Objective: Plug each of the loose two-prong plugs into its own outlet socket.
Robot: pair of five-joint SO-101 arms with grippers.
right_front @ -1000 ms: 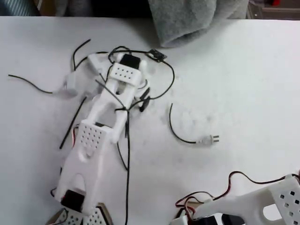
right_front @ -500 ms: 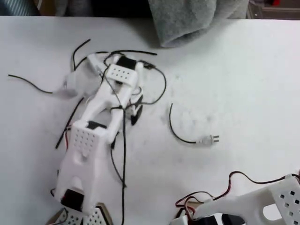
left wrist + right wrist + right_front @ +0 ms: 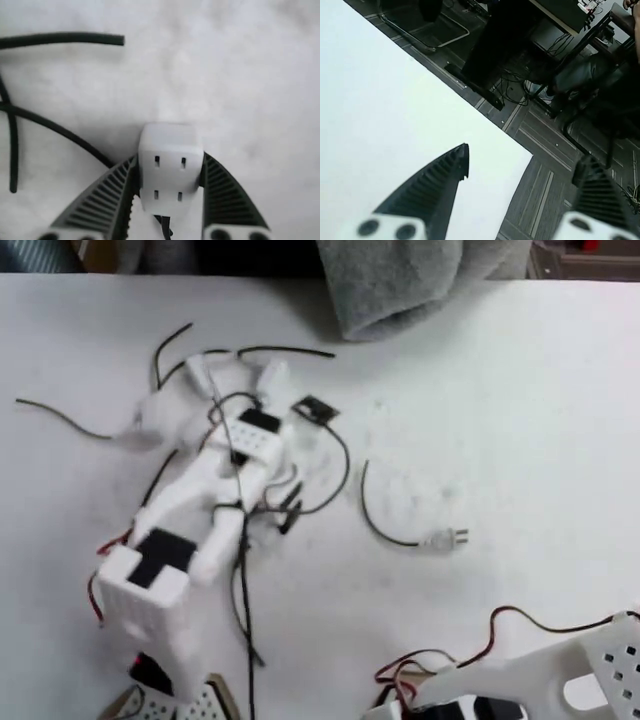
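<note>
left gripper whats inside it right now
A white outlet socket, four slots showing, sits in the left gripper, touched on both sides. A black cord pokes out at its near end; the socket hides the rest of it.

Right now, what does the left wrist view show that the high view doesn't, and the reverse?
Left wrist view: close detail of the left hand clamped on both sides of a white outlet socket, whose two pairs of slots face the camera with nothing plugged in. High view: the loose two-prong plug lying apart from that arm, a grey cloth at the far edge, and the second arm at the near edge. Both: the white table and loose black cables.
</note>
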